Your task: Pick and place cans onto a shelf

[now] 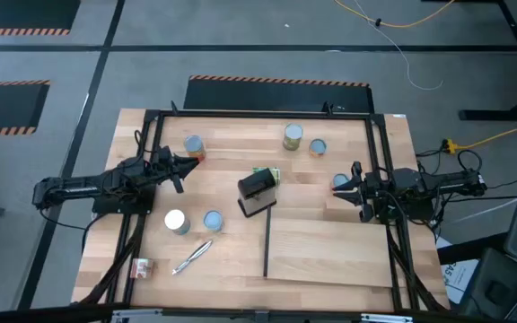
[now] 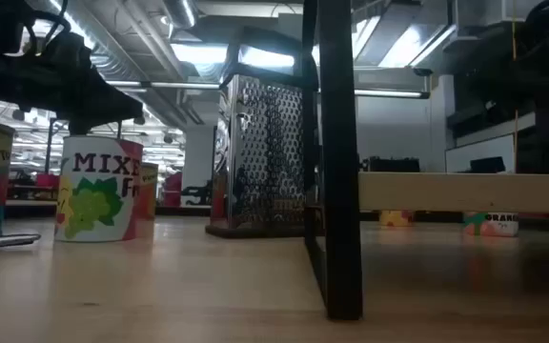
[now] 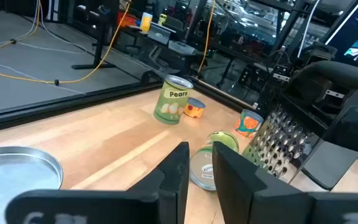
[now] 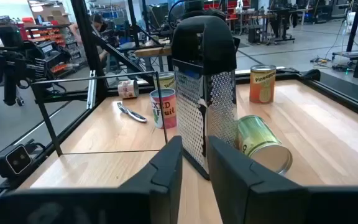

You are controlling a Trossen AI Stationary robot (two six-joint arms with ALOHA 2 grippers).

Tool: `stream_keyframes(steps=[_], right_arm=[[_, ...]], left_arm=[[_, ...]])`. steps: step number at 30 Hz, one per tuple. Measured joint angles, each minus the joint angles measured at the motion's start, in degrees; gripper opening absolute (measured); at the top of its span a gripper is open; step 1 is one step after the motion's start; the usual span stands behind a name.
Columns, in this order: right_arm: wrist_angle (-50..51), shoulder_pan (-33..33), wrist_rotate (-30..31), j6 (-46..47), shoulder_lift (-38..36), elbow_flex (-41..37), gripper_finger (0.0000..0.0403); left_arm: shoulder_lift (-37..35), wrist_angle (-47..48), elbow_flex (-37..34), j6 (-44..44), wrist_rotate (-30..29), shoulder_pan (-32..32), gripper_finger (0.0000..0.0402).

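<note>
- Lying on its side at the bench's (image 1: 330, 135) front left corner is a small can with a red label (image 1: 141, 266), and just right of it lies a thin silver tool (image 1: 192, 257).
- Left gripper (image 1: 189, 165) reaches in from the left edge, jaws nearly pressed together and holding nothing, its tip just beside a silver-topped can (image 1: 193, 145).
- Between that arm and the front edge stand a white-topped can (image 1: 177, 222) and a blue-topped can (image 1: 212, 221), close together.
- At the middle stands a metal box grater (image 1: 257, 193) with a black handle; a green can (image 1: 271, 175) lies on its side against it.
- Farther back stand a yellowish-topped pears can (image 1: 293, 136) and a smaller can (image 1: 318, 147).
- Front right lies the pale wood shelf (image 1: 330, 251), a black bar on its left edge, no cans on it.
- Right gripper (image 1: 346, 191) comes in from the right edge, jaws narrowly spread and empty, beside another can (image 1: 339, 181).
</note>
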State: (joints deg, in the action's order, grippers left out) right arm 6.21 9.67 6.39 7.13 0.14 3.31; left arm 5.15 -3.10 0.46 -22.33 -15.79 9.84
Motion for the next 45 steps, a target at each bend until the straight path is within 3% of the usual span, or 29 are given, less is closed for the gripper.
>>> stream_keyframes(steps=[45], right_arm=[[0.0,0.0,0.0,-0.1,0.0,0.0,0.0079]], left_arm=[[0.0,-0.2,0.0,1.7,0.0,0.0,0.0064]])
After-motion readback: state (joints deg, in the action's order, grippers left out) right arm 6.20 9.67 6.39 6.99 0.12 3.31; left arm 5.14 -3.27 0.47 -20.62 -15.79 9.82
